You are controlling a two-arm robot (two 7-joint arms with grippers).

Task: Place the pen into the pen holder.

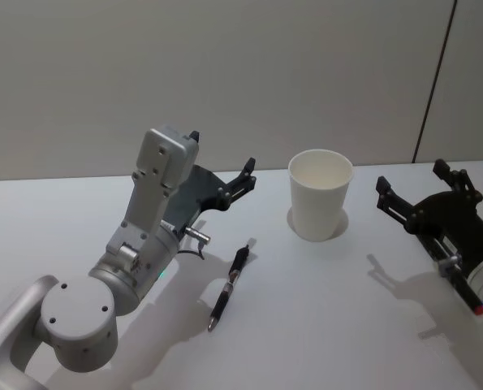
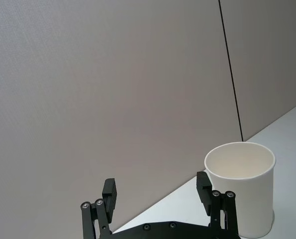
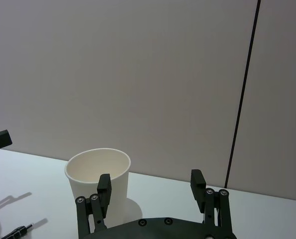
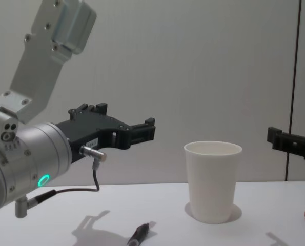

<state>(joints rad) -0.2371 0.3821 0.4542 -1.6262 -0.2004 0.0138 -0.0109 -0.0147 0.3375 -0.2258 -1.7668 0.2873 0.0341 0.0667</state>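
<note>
Tapered paper pen holder [image 1: 318,210], slim pen [image 1: 229,286]

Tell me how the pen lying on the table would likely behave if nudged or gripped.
The pen looks slim and round-bodied, lying flat on the table, so a sideways nudge would probably roll it. It appears rigid, so it should lift without bending. Its narrow barrel may slip or pivot in a loose pinch.

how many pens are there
1. The pen lies on the table, left of the cup and nearer the robot. The cup looks empty, though its bottom is hidden.
</note>
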